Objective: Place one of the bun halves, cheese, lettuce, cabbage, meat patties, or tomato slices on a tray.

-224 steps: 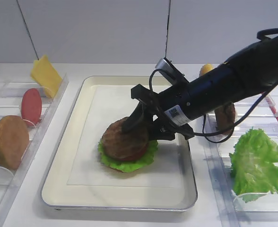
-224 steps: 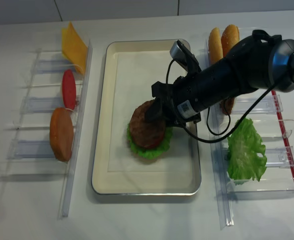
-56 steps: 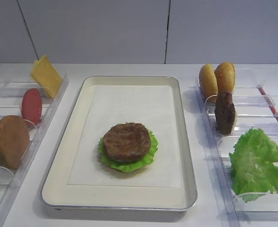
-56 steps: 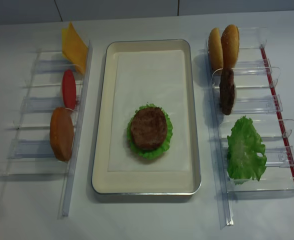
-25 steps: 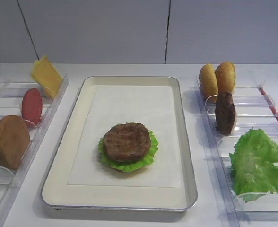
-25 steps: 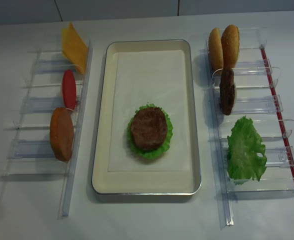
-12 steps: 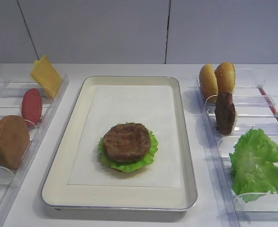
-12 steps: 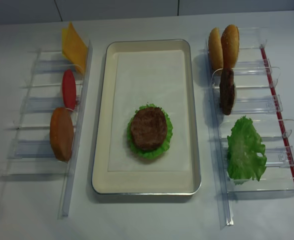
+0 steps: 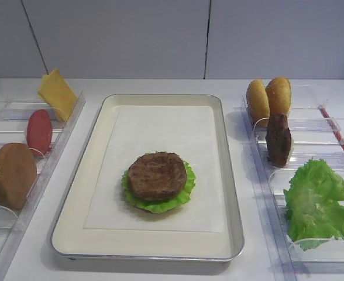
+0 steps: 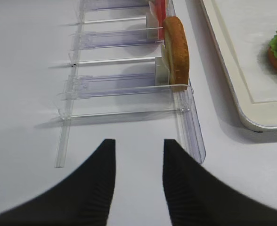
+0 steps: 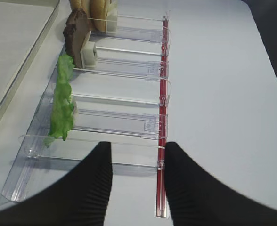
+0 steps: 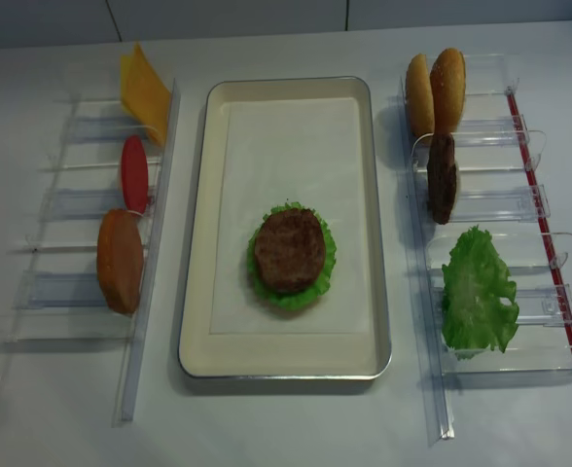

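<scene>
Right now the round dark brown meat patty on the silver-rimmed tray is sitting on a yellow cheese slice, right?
Not quite. The round dark brown meat patty on the silver-rimmed tray sits on frilly green lettuce, as the exterior high view shows. The yellow cheese slice stands in the left rack.

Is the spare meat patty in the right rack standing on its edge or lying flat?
Standing on edge. The spare patty sits upright in the clear rack, its round face turned sideways, behind the lettuce leaf.

Bright, even light from above, no strong glare. Soft dark shadow under the tray [image 9: 233, 193] front edge & by its right side. Wrist pics: black fingers [image 11: 93, 188] up close look blurry. Far bits stay pretty sharp.
</scene>
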You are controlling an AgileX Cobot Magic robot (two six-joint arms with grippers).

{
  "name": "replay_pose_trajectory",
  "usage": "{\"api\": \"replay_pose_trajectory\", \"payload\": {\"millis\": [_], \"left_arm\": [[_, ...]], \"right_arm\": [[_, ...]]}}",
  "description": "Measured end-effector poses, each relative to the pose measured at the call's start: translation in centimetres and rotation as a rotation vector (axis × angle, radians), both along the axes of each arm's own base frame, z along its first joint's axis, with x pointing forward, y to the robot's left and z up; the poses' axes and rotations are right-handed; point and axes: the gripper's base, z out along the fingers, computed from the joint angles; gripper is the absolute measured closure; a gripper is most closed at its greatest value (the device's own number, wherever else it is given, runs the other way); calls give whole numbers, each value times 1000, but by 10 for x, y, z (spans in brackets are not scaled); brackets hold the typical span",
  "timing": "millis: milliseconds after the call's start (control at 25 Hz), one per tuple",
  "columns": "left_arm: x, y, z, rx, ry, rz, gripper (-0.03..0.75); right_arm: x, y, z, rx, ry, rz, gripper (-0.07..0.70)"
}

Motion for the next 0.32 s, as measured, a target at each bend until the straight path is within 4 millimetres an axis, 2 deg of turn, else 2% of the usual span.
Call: {"api": "replay_pose_trajectory", "payload": {"millis": [320], "left_arm": [[0,0,0,0,0,0,483]], "right_arm": [[0,0,0,0,0,0,328]]}}
